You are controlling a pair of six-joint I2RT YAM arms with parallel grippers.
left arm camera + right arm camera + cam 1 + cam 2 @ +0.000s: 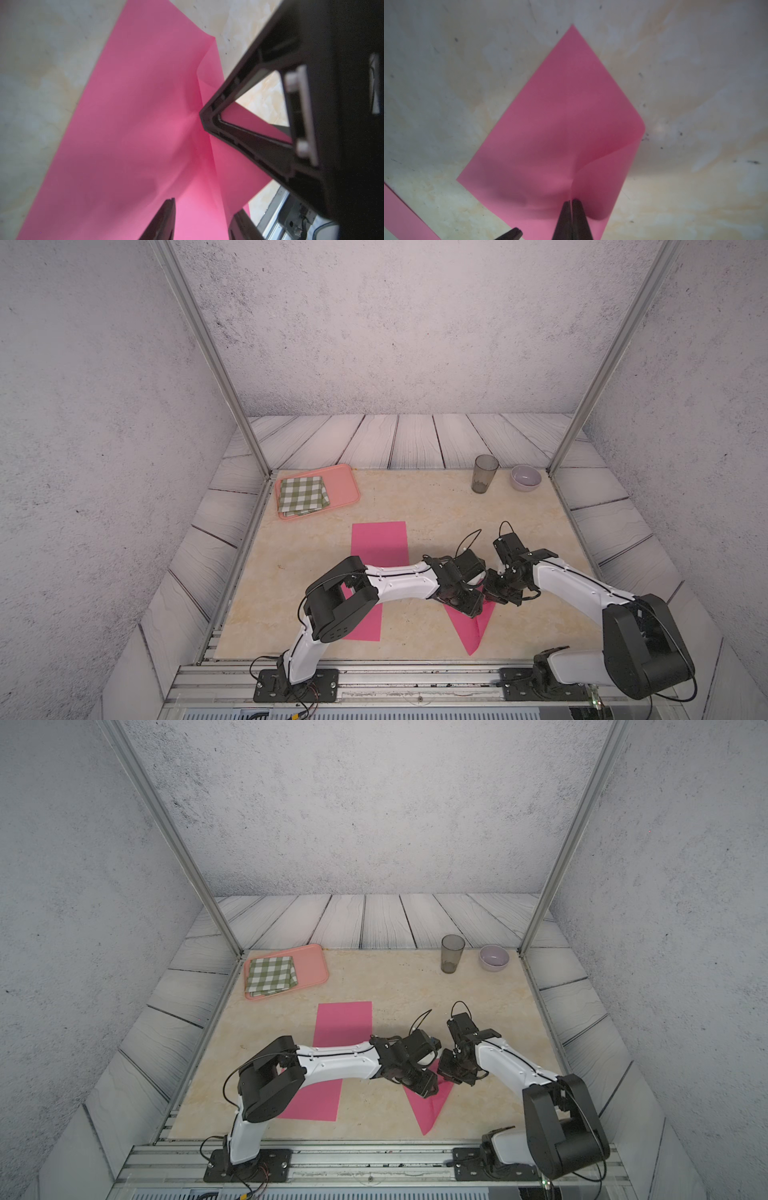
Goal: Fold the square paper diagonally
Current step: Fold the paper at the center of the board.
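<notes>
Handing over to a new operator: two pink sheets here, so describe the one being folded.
On the beige marble tabletop, look at the near edge on the robot's right. The folded pink paper lies there as a wedge pointing at the base rail, a raised flap pinched by the shut fingers of the right gripper. The long pink strip nearby lies flat.

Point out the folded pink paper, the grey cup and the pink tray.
folded pink paper (467, 630), in a top view, on its near pointed part.
grey cup (484, 477), in a top view, on its side wall.
pink tray (343, 485), in a top view, on its bare floor.
</notes>
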